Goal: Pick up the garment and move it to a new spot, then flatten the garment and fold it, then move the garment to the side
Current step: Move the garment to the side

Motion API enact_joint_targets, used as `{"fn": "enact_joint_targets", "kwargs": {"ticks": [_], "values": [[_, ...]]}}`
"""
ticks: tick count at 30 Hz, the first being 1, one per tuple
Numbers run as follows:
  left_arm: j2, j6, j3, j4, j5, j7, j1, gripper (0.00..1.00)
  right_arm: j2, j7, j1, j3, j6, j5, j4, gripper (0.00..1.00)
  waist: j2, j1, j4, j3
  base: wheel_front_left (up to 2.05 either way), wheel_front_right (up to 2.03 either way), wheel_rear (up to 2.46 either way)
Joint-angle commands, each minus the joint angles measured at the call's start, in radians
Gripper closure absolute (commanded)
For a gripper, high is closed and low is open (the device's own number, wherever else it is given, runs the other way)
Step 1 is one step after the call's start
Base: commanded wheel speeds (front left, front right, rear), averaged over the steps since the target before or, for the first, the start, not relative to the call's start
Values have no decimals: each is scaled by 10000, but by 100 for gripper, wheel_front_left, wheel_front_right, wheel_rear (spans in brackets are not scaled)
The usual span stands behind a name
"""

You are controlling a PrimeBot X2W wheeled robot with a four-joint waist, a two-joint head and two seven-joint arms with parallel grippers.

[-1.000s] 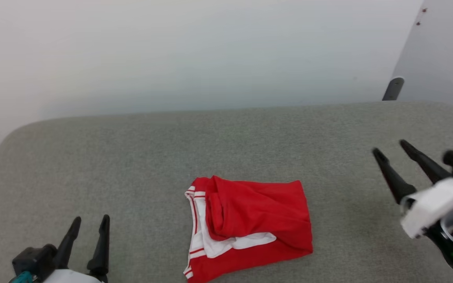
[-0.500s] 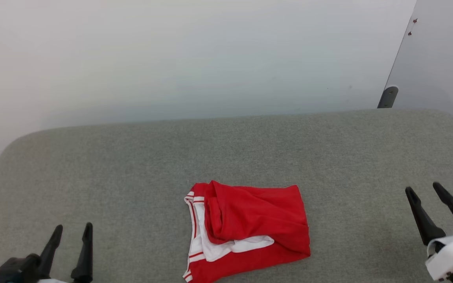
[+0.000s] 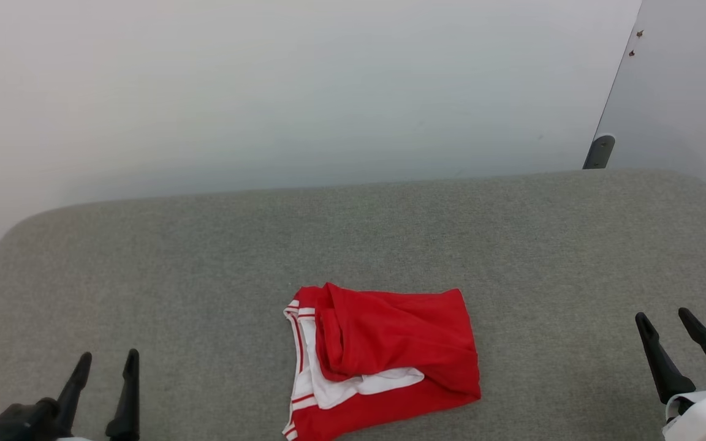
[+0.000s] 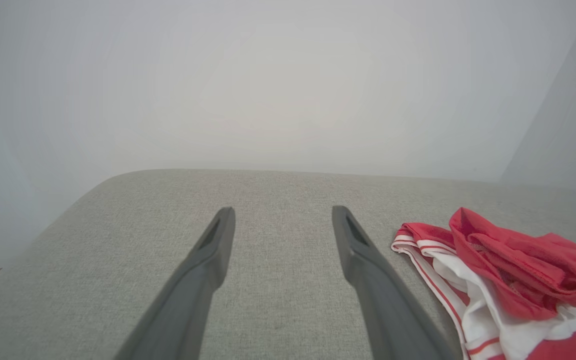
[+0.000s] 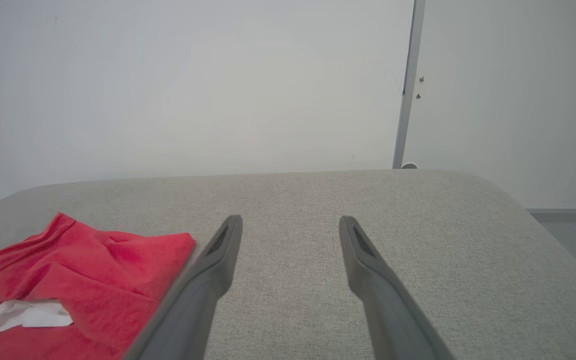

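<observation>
Grey padded counter [image 3: 353, 233] against a pale wall [image 3: 267, 92], garment [image 3: 383, 361] lying folded at its near middle. My left end effector [image 3: 110, 355] and right end effector [image 3: 662, 315] stand apart, empty. I'd pinch all layers together when sliding it aside.

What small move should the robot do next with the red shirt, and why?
Probably bring the right gripper toward the right edge of the garment, to grip it. The garment lies roughly folded on the grey surface. Both this gripper and the left gripper stand open, apart from the cloth, so moving it aside seems to remain.
</observation>
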Motion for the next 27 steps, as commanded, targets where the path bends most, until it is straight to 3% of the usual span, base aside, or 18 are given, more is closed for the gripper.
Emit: {"fn": "enact_joint_targets", "kwargs": {"ticks": [1, 13, 27], "values": [[-17, -24, -20, 20, 50, -25, 96, 0, 29, 10, 73, -50, -4, -76, -45, 0, -1, 0, 12, 1, 0, 0, 0], [134, -24, -511, 288, 36, -25, -510, 0, 273, 751, -282, 218, -4, -167, -151, 0, -1, 0, 737, 241, 0, 0, 0], [-151, -4, -983, 703, 86, -25, -1299, 0, 1041, 3693, -1747, 718, -4, 183, 665, 0, -1, 0, 2112, 1129, 0, 0, 0]]}}
